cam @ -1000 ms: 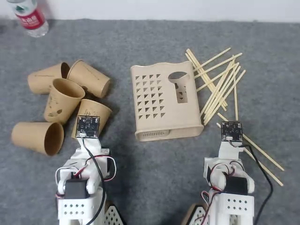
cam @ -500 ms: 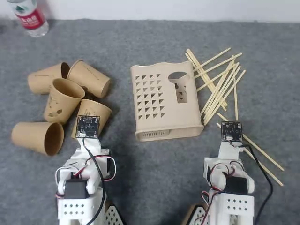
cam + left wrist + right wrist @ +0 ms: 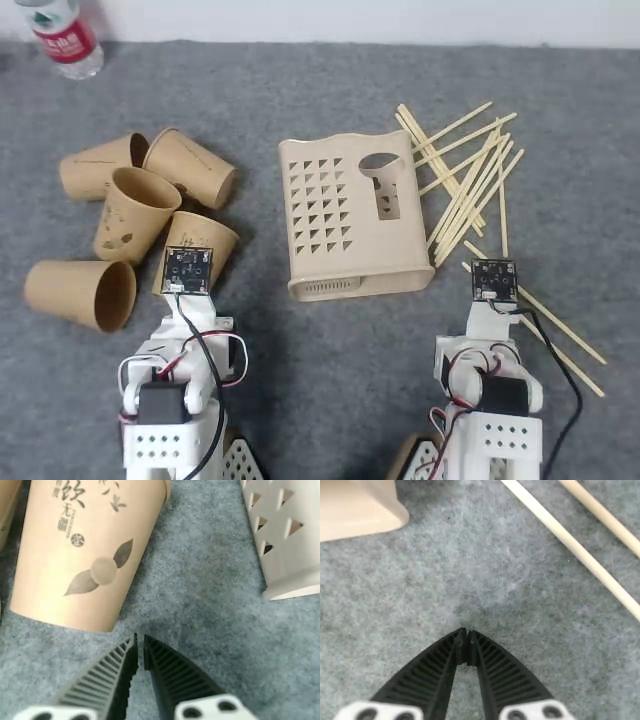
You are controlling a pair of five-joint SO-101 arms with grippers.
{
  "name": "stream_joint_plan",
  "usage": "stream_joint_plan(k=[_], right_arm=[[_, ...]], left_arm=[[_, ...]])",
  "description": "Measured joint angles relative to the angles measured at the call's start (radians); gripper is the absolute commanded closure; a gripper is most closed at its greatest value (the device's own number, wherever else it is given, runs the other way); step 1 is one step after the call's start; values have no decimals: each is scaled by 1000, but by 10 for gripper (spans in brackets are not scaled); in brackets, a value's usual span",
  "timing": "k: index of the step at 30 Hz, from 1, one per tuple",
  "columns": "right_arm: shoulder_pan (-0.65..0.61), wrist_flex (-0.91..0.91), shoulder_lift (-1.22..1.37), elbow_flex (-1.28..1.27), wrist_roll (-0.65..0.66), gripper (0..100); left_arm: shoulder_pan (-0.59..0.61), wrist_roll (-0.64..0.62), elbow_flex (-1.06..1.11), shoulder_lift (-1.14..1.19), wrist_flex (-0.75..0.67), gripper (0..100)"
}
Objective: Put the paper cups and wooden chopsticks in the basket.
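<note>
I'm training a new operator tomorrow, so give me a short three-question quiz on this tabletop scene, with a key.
1. Count: how many paper cups lie outside the basket?
2. True or false: the left pincer is shut on a cup.
3. Multiple choice: the wooden chopsticks lie A) on the right arm's side of the basket, B) on the left arm's side of it, C) inside it.

Key: 1) Five. 2) False: it is shut but holds nothing. 3) A.
</note>
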State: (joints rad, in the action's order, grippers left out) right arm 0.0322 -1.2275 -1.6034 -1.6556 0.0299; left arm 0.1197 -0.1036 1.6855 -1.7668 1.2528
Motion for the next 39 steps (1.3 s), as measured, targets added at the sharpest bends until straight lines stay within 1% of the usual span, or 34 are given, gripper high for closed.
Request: stream_joint_plan(k=[15, 20, 23, 31, 33, 35, 39], right_arm=[[0, 0, 0, 0, 0, 992], [-31, 0, 0, 0, 0, 992], [-28, 0, -2, 0, 0, 992], [-40, 0, -2, 0, 0, 992], [-40, 0, -2, 0, 0, 992], [-40, 14, 3, 0, 0, 992], [-23, 160, 11, 61, 0, 992]], left_arm=[[0, 0, 0, 0, 0, 988], [-52, 0, 0, 0, 0, 988], [-78, 0, 0, 0, 0, 988], [-86, 0, 0, 0, 0, 988], [-83, 0, 0, 0, -37, 988], [-68, 0, 0, 0, -106, 988], [14, 0, -8, 0, -299, 987]])
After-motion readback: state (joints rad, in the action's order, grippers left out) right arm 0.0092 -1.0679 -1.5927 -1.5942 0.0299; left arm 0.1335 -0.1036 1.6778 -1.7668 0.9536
